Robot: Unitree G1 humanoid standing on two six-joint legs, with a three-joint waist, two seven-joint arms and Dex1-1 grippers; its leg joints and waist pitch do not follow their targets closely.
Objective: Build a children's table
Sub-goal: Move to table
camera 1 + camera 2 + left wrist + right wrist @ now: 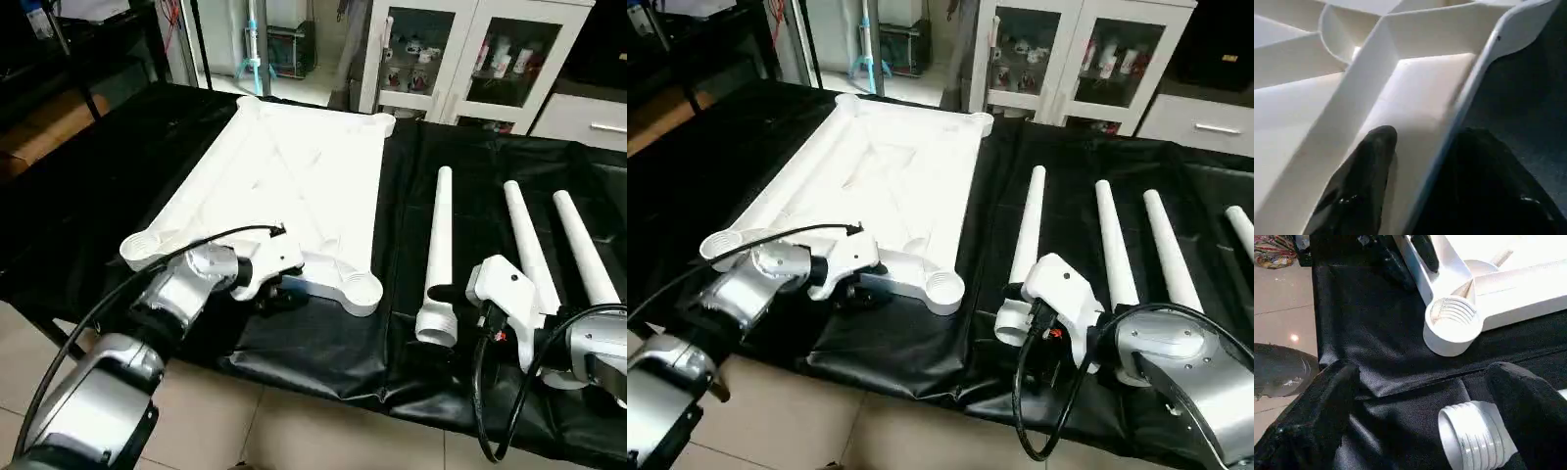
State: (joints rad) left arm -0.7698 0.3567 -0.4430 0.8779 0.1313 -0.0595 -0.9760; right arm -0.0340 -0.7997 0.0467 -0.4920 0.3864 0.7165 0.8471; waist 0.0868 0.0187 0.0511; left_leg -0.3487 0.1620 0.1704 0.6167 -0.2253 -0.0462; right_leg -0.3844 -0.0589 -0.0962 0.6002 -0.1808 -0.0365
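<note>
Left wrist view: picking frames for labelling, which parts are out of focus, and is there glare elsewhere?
Left wrist view: the black fingers are soft, the white plastic ribbed tabletop sharper. Right wrist view: a light glints on the tiled floor.

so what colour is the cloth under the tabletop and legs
Black, slightly glossy and creased cloth; the left eye view shows it best.

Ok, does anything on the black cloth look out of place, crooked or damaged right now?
Nothing stands out. The tabletop lies flat with its ribbed underside up, and the loose legs lie side by side beside it on the black cloth, apart from each other. No cracks or spills show. The cloth is a little wrinkled at its near edge.
</note>
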